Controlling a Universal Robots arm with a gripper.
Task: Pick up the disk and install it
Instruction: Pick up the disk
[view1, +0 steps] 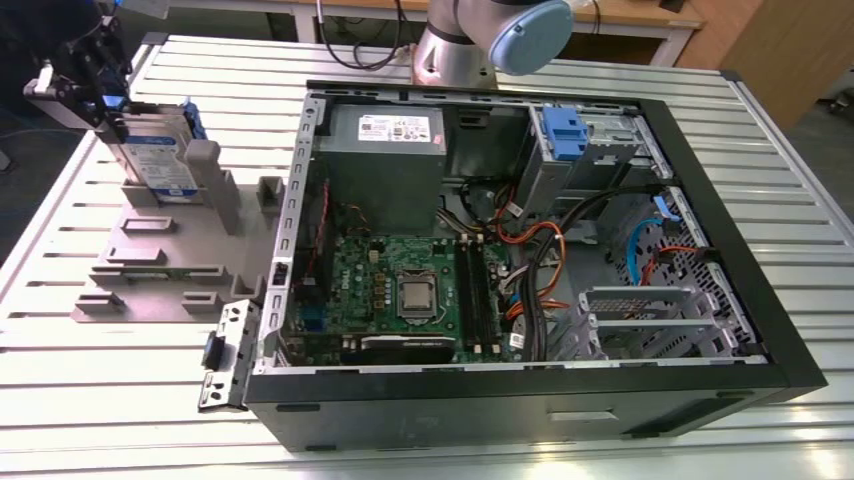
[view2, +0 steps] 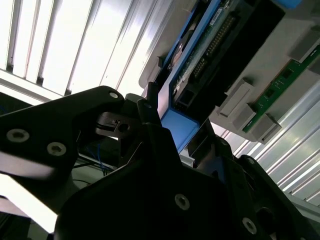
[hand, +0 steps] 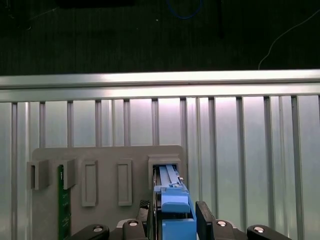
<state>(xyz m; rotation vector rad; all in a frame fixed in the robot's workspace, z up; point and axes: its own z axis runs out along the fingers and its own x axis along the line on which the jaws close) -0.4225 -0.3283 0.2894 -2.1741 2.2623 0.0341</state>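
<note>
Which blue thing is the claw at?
The disk standing in the grey stand, at the claw; the other blue carrier sits inside the computer case.

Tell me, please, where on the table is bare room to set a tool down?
Bare slats of the table lie between the grey stand and the near edge, at the exterior view's left of the computer case. Inside the case, cables crowd it.

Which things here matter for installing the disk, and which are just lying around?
Job: disk, upright in grey stand; gripper at its top; open computer case.
Lying about: green circuit board in the stand.
</note>
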